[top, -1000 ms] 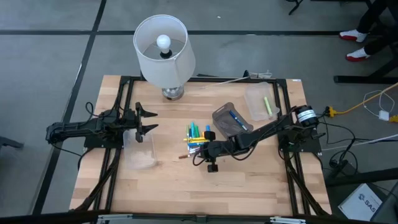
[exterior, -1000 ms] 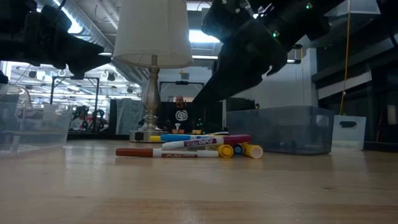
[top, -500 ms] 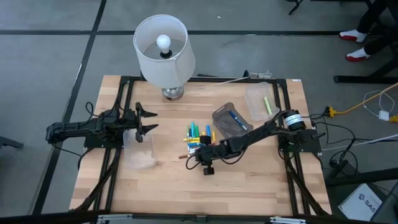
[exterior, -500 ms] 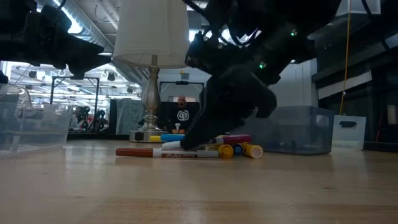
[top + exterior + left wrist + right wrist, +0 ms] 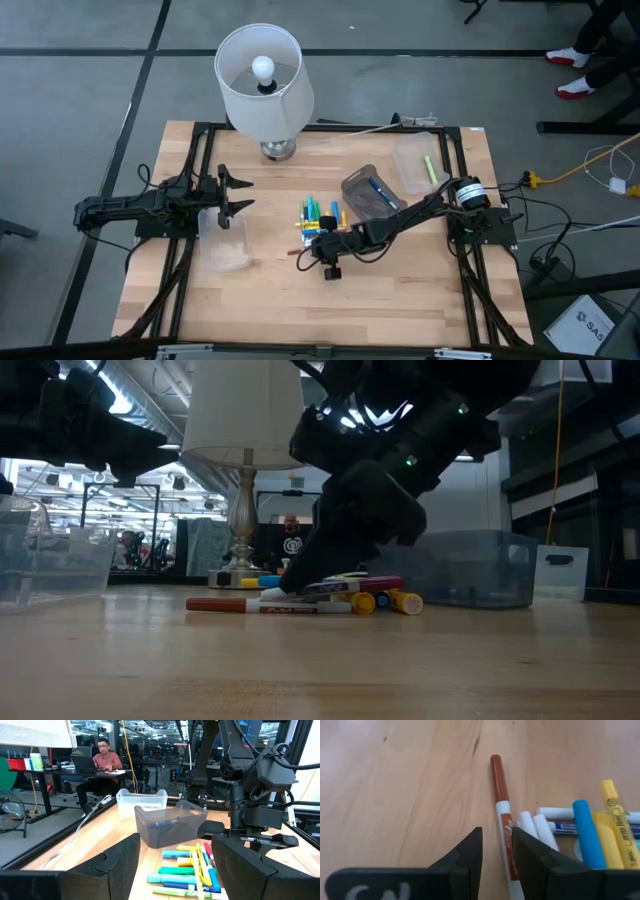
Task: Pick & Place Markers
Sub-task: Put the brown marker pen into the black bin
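Note:
A pile of yellow, green and blue markers (image 5: 320, 222) lies mid-table. At its near side lies a brown-capped marker (image 5: 499, 790) with a white barrel, flat on the wood. My right gripper (image 5: 497, 838) has come down slanting over it. It is open a narrow gap, with one finger on each side of the white barrel. In the low view its tips (image 5: 285, 588) are down at the markers. My left gripper (image 5: 240, 195) waits open at the table's left, above a clear bin (image 5: 225, 245). My right gripper straddles the brown marker's white barrel (image 5: 506, 832), with the fingers slanting down from the table's right and lying along the marker. The marker lies flat on the table. I cannot tell whether either finger touches it.
A grey bin (image 5: 368, 192) with a blue marker in it stands just right of the pile. A clear bin (image 5: 420, 165) with a green marker stands at the far right. A lamp (image 5: 262, 80) stands at the far edge. Bare wood lies near and to the left of the brown marker.
My right gripper has gone down and toward the table's left edge, from above the pile to the brown marker at its near side. Its finger gap looks unchanged. The markers have stayed where they were.

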